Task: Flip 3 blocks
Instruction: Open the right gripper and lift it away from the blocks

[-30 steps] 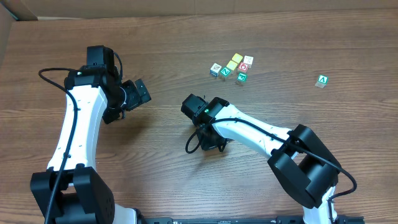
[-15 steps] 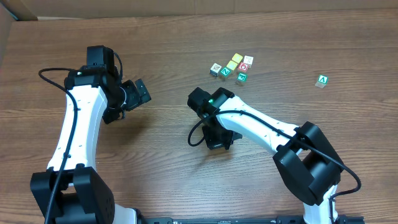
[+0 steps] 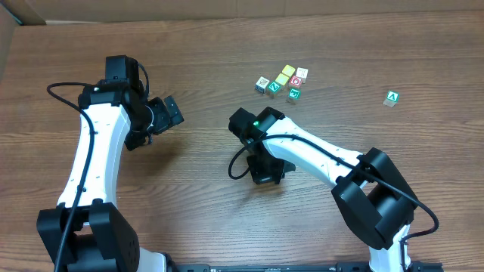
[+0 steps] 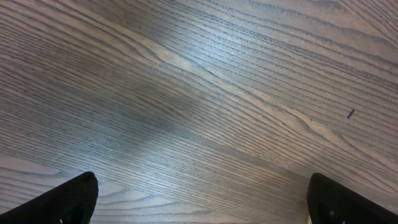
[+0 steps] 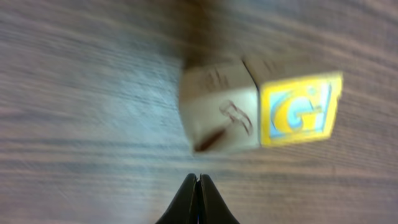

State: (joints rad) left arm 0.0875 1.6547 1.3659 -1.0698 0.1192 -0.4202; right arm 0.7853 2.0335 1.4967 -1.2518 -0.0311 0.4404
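Our right gripper (image 5: 198, 190) was pinched together, holding nothing, near a small wooden cube (image 5: 221, 115) with a yellow letter face. Our left gripper (image 4: 202, 196) stood wide apart.

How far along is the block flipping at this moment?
Done: no flip can be confirmed from the faces. In hand: the right gripper, shut, points at a block with a yellow G face, not gripping it. Left to do: the cluster of cubes sits untouched; the left gripper hangs open.

overhead: straight down, far | both wrists: down, close | shared: table (image 3: 197, 60)
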